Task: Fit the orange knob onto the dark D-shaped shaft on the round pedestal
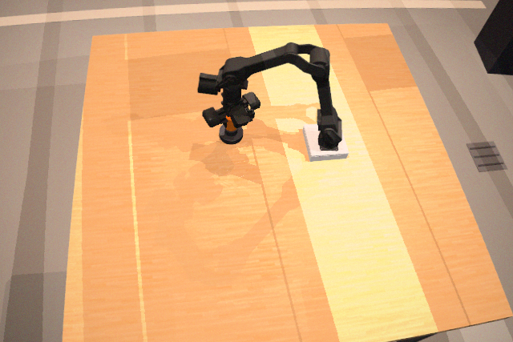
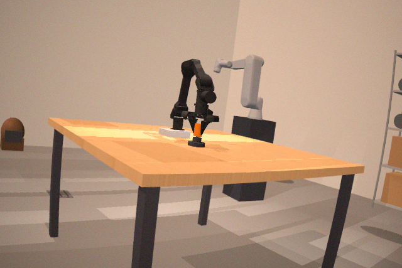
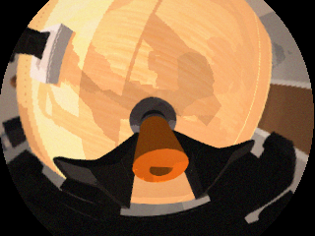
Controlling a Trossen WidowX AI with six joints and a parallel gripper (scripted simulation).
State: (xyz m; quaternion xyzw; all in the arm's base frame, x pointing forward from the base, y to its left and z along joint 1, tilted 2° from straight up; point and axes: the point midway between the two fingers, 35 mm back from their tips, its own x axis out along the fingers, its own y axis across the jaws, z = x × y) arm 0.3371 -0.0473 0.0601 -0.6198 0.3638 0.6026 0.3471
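Observation:
The orange knob (image 1: 230, 124) (image 2: 197, 130) (image 3: 159, 166) stands upright in my gripper (image 1: 230, 119) (image 2: 197, 127) (image 3: 156, 134), which is shut on it from two sides. The knob is centred over the dark round pedestal (image 1: 230, 138) (image 2: 196, 144) (image 3: 138, 112). In the exterior view its lower end is right above the pedestal's narrow raised middle, with hardly any gap; I cannot tell whether they touch. The wrist view shows the dark opening in the knob's top. The D-shaped shaft cannot be made out, and its flat side is hidden.
The arm's white base block (image 1: 313, 150) (image 2: 174, 133) (image 3: 55, 61) stands on the wooden table (image 1: 199, 247) (image 2: 253, 164), beside the pedestal. A grey robot arm (image 2: 251, 80) on a dark stand and a shelf rack are in the background. Shadows and light bands cross the table.

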